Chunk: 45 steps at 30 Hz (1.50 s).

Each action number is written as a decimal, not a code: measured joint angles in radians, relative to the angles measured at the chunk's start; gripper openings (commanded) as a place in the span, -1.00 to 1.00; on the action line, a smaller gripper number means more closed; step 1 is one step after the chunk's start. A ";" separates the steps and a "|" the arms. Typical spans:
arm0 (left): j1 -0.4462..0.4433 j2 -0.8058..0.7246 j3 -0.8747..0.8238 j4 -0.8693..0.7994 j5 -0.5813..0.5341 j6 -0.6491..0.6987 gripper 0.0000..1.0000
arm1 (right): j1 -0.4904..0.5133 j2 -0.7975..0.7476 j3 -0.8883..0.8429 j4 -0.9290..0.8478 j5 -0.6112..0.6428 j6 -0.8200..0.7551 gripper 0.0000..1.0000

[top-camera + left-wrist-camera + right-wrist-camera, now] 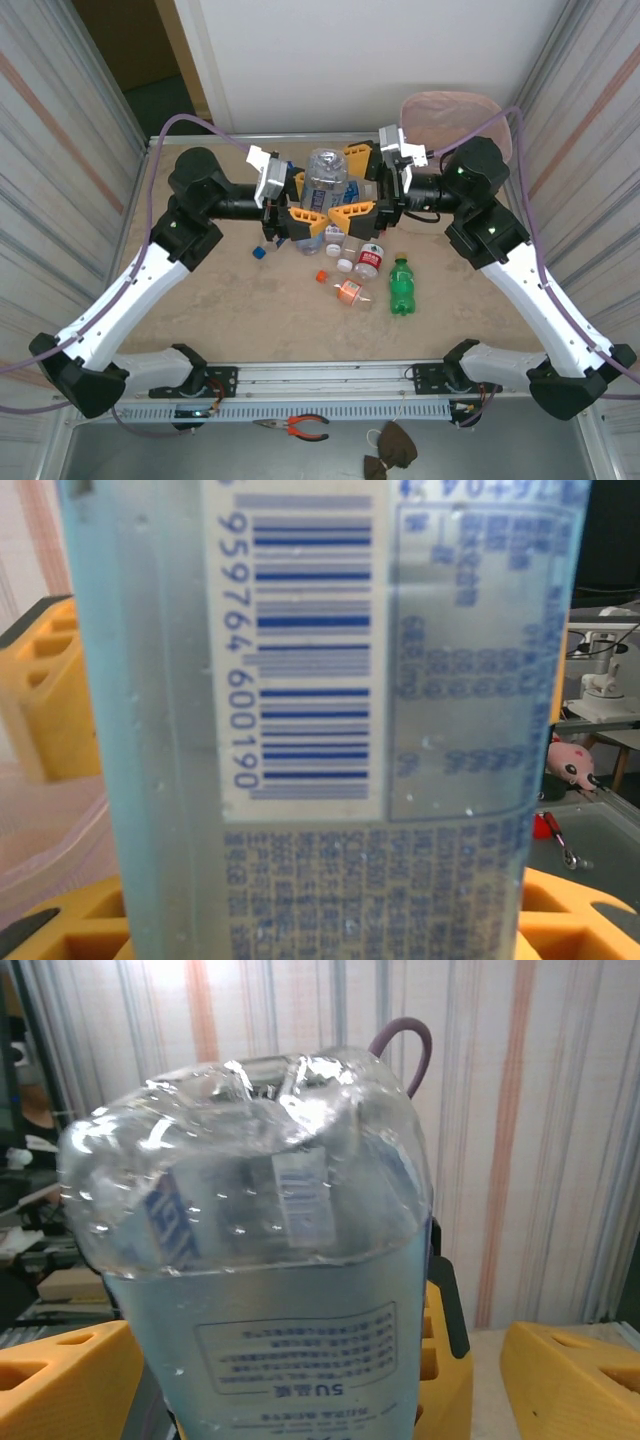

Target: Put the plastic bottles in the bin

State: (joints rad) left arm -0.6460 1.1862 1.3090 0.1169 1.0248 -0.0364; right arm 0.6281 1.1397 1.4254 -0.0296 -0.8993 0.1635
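Observation:
A large clear plastic bottle (325,178) with a pale blue label hangs base-up above the middle of the table, between both arms. My left gripper (304,201) is shut on it, and its barcode label (305,650) is right in front of the left wrist camera. My right gripper (356,185) stands open around the same bottle (270,1260), with a gap showing at its right finger (575,1380). Several small bottles lie below: a green one (401,285), a red-labelled one (368,259) and an orange one (348,291). The pink bin (455,112) stands at the far right corner, partly behind the right arm.
Caps sit on the bottles: blue (258,252), orange (321,276), white (344,265). Corrugated walls close both sides. Pliers (300,427) and a dark cloth (390,450) lie on the front ledge. Pink mesh of the bin (45,845) shows at the left of the left wrist view.

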 measured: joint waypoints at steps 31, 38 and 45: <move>-0.018 -0.034 0.001 0.000 -0.031 0.018 0.07 | 0.074 0.004 0.010 -0.015 0.033 -0.099 0.01; -0.018 -0.047 0.000 0.001 -0.049 0.018 0.43 | 0.075 0.004 0.010 -0.006 0.052 -0.101 -0.07; -0.017 -0.085 -0.016 0.000 -0.084 0.016 0.53 | 0.081 -0.002 0.009 -0.006 0.102 -0.117 -0.05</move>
State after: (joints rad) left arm -0.6632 1.1015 1.2926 0.1173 0.9409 -0.0208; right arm 0.7090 1.1381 1.4345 -0.0353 -0.7975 0.0467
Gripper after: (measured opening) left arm 0.759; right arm 0.473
